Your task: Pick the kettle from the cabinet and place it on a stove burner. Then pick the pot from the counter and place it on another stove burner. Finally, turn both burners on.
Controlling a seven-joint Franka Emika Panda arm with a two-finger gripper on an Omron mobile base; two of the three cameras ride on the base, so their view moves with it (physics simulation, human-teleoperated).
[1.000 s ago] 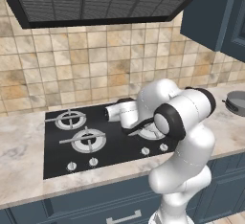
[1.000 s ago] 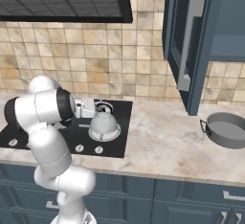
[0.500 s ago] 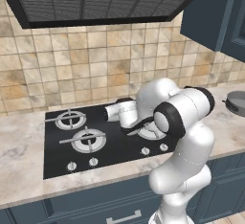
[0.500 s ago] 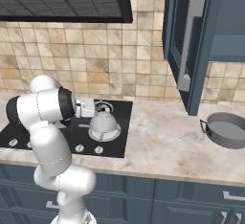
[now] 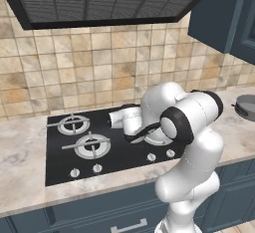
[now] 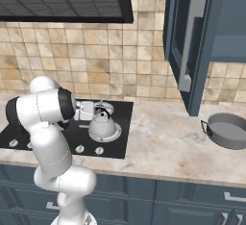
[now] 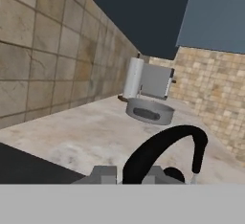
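Note:
The silver-grey kettle [image 6: 103,128] sits on the front right stove burner of the black cooktop [image 6: 120,141]. In the left base view my arm hides most of the kettle [image 5: 155,136]. My gripper [image 6: 96,113] reaches in from the left and is open around its black arched handle [image 7: 162,146], which passes between my fingertips [image 7: 103,174]. The grey pot [image 6: 228,131] rests on the counter [image 6: 163,147] at the far right, below the cabinet [image 6: 192,36] with its door swung open. The same pot [image 7: 149,111] lies ahead in the hand view. Two left burners [image 5: 92,145] are bare.
Small silver knobs [image 5: 97,168] line the cooktop's front edge. A range hood [image 5: 99,0] hangs over the stove. The open cabinet door's long grey handle [image 6: 190,41] juts out above the counter. A roll of paper towel [image 7: 132,77] and a toaster [image 7: 156,82] stand beyond the pot.

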